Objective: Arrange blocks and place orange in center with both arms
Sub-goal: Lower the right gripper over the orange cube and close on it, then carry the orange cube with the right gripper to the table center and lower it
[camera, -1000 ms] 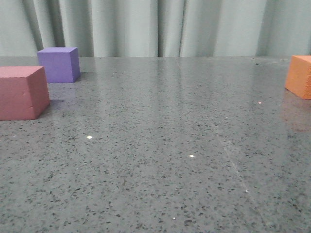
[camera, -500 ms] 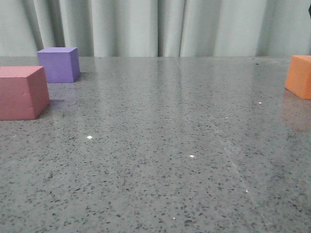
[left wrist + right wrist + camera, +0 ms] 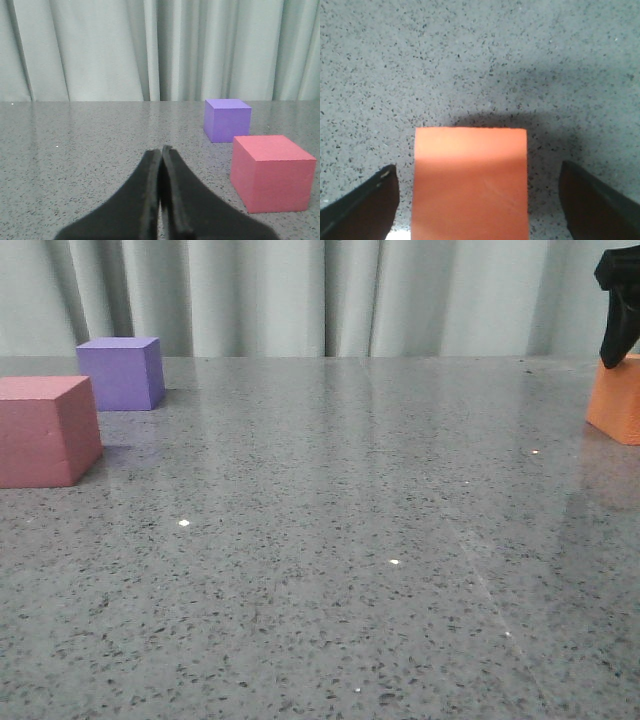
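While the right gripper point(image 3: 479, 200) hangs over the orange cube point(image 3: 471, 182) at the far right edge, fingers spread wide on either side, an off-centre squeeze could twist the foam. The left gripper point(image 3: 161, 200) sits pressed together, left of the pink point(image 3: 272, 172) and purple point(image 3: 227, 119) cubes.

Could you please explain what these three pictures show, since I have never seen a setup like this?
It is a two-armed robot at a speckled grey table. One camera looks forward over the table; the other two sit on the wrists.

On the table's left stand a pink-red cube and a purple cube; an orange cube stands at the right edge.

The left gripper is closed and empty, facing the pink-red and purple cubes. The right gripper hangs open above the orange cube, one finger on each side, not touching it. Nothing is held.
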Robot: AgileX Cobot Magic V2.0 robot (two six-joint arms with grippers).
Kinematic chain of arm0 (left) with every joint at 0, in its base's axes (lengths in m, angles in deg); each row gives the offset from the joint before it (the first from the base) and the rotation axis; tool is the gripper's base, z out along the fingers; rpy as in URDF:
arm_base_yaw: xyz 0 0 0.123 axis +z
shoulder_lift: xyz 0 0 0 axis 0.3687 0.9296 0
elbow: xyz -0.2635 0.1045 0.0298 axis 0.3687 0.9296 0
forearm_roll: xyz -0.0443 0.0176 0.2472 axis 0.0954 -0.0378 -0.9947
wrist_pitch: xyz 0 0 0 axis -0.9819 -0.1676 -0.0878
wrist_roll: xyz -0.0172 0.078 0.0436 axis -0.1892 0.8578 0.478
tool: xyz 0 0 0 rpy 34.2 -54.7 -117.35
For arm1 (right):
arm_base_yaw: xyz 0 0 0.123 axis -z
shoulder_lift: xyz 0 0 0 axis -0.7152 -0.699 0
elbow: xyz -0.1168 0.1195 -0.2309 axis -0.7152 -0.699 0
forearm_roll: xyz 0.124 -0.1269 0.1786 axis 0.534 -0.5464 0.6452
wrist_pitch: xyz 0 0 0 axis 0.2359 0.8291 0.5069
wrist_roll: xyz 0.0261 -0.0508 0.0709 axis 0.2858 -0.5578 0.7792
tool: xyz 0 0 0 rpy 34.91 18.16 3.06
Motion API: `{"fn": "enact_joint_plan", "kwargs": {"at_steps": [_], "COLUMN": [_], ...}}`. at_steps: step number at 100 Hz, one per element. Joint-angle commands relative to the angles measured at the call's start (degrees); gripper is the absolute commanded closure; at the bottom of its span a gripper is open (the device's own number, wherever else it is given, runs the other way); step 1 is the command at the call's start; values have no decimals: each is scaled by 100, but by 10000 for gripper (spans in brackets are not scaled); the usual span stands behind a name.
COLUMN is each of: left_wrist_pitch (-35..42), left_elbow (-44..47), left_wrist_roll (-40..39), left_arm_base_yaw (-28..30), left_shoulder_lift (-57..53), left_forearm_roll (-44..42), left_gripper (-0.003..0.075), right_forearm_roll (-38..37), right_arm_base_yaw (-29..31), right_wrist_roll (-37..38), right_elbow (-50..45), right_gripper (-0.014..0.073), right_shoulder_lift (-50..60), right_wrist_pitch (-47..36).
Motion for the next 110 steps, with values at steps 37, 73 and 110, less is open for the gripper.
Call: {"fn": "enact_joint_plan", "kwargs": {"at_steps": [37,73,110], "left_wrist_pitch": [435,435,435], "left_elbow": [303,303,303], "left_wrist_roll": [5,5,5], "left_arm_base_yaw": [6,6,6], "left_shoulder_lift": [-190,-190,-190], "left_forearm_roll": [49,49,49], "left_gripper": [739,739,739], "right_forearm_roll": [-4,91,500], "right_arm_base_yaw": [12,12,-844], "right_wrist_roll": [-59,-54,-13], "right_elbow": [202,328,1835], "right_gripper": [-27,401,399], "right_shoulder_lift": [-205,-205,-198], "right_wrist_pitch": [-339,-254,1165]}}
